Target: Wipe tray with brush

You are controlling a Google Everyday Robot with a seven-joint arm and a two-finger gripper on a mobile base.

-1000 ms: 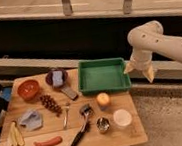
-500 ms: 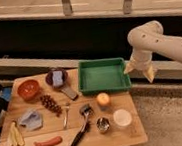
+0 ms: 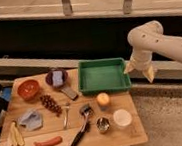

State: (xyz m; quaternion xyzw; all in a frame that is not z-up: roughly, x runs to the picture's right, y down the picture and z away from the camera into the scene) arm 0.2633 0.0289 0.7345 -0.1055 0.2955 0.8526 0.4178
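With pale two-finger gripper seemingly spread off counter's right edge beside rectangular green plastic tray, best to clamp slim black-handled brush near front edge mid-handle.

Single view. The camera sits high on the near side of the wooden table and looks down at a slant across it, toward a dark wall and railing posts along the top of frame. It is set back, so nearly the whole tabletop fits, with the near edge at the bottom and floor showing at right. The green tray sits at the table's far right corner, just right of frame centre. The robot arm enters from the right edge. The gripper hangs just beside the tray's right rim, beyond the table edge, fingers spread and holding nothing.
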